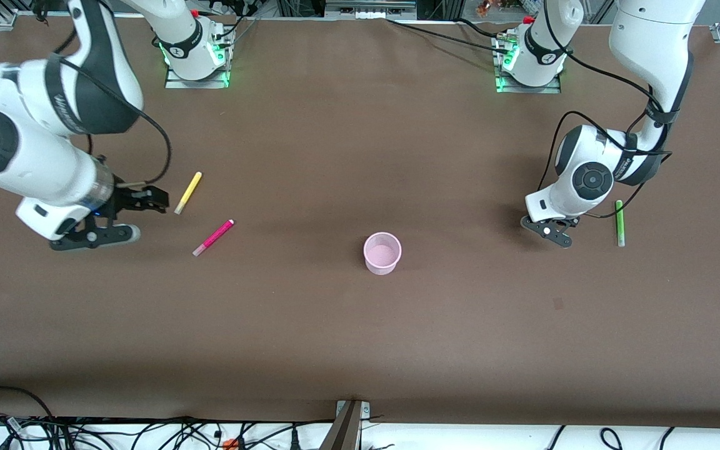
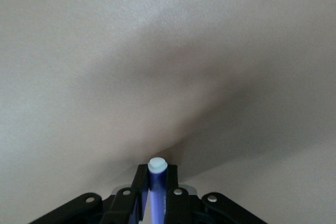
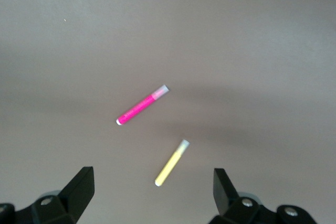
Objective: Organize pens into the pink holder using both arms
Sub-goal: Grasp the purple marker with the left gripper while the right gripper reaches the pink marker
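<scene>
My left gripper (image 1: 552, 230) is low over the table toward the left arm's end, shut on the dark purple pen (image 2: 156, 183). The pen's pale tip sticks out between the fingers, and it is hidden in the front view. The green pen (image 1: 619, 223) lies on the table beside that gripper. My right gripper (image 1: 155, 200) hangs open and holds nothing, high above the table. In the right wrist view the yellow pen (image 3: 171, 162) lies ahead of the gripper (image 3: 153, 177), with the magenta pen (image 3: 142, 105) past it. The magenta pen (image 1: 213, 237) lies nearer the front camera. The pink holder (image 1: 382, 265) stands upright mid-table.
The brown table (image 1: 360, 337) carries only the pens and the holder. Both arm bases (image 1: 196, 59) stand along the edge farthest from the front camera. Cables trail along the table edge nearest that camera.
</scene>
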`<state>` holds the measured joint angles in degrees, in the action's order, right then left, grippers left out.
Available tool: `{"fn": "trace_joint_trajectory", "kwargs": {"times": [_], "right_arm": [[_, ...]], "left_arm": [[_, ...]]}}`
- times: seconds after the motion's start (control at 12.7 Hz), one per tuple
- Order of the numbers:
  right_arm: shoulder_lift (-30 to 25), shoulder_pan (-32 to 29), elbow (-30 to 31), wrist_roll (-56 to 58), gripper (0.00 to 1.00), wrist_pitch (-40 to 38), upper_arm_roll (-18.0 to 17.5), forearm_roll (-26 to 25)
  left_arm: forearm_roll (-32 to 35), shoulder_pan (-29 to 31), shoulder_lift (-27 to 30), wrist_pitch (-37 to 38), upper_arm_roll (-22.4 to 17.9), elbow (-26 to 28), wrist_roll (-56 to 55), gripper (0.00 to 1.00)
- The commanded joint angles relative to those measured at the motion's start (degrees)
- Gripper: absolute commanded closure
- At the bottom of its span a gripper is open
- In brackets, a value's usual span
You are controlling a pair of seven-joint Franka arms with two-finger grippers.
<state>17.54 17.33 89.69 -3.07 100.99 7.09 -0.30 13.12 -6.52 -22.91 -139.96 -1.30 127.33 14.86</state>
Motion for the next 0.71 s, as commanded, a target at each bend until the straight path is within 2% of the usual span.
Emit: {"fn": "trace_joint_trajectory", "kwargs": {"times": [0.0,0.16,0.24,0.47,0.63], "right_arm": [[0.99,0.77,5.12,-8.67,0.01,8.30,0.20,2.75],[6.34,2.00,5.49,-17.01,0.01,12.63,0.12,3.54],[8.02,2.18,5.49,-20.53,0.02,14.04,-0.06,6.77],[14.86,1.22,5.05,-24.94,0.05,15.28,0.11,16.53],[18.57,0.60,5.23,-26.63,0.05,16.16,0.12,18.66]], "left_arm": [[1.21,0.20,3.30,9.66,0.51,-4.96,0.79,1.00],[0.33,0.20,3.40,16.53,2.00,-10.93,6.99,1.00],[-1.85,0.11,3.31,18.30,2.53,-14.01,12.51,1.00],[-15.26,-0.16,0.86,20.08,2.88,-20.08,26.76,1.00],[-29.56,-0.68,-1.07,20.08,2.88,-22.47,35.99,1.00]]}}
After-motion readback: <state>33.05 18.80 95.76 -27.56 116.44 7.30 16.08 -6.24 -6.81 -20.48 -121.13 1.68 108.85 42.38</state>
